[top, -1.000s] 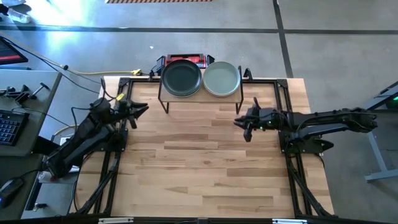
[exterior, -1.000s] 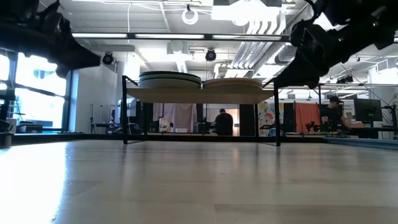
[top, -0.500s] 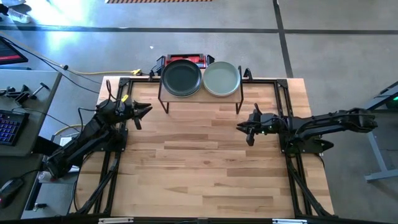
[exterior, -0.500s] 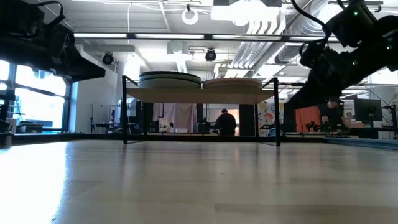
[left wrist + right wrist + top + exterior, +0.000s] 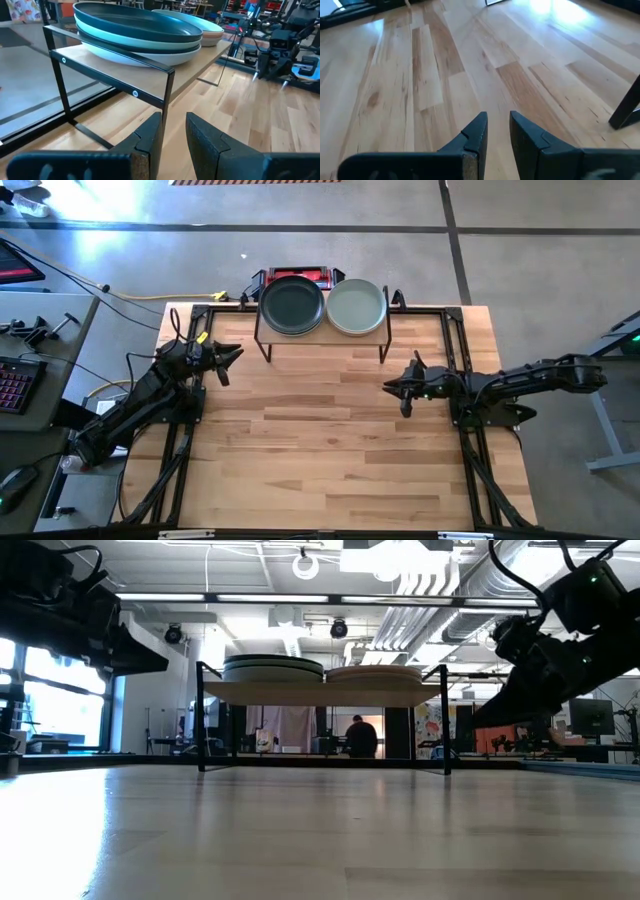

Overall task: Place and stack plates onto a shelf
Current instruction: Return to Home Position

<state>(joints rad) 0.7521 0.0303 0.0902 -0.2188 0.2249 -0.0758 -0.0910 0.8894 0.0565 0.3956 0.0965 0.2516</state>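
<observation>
The plates lie in two stacks on the shelf [image 5: 320, 693] at the table's far edge. One stack has a dark plate [image 5: 292, 303] on top, the other a sage green plate [image 5: 356, 306]. In the left wrist view the dark stack [image 5: 135, 22] lies nearer, with a peach plate [image 5: 212, 36] low in the farther one. My left gripper [image 5: 232, 356] hovers to the left of the shelf, pointing at it, its fingers [image 5: 150, 135] a little apart with nothing between. My right gripper [image 5: 390, 388] hangs low over bare tabletop near the right side, its fingers [image 5: 477, 130] a little apart and empty.
The shelf's thin black legs [image 5: 266, 350] stand on the tabletop. Black frame rails [image 5: 190, 430] run along both table sides. A red object [image 5: 296, 274] sits behind the shelf. A desk with a keyboard [image 5: 15, 380] stands at the left. A person [image 5: 360, 736] shows in the room beyond.
My right gripper has sunk toward the tabletop and drawn back a little toward the table's right and near edges. My left gripper sank slightly early on, then kept still. The plates and shelf have not moved.
</observation>
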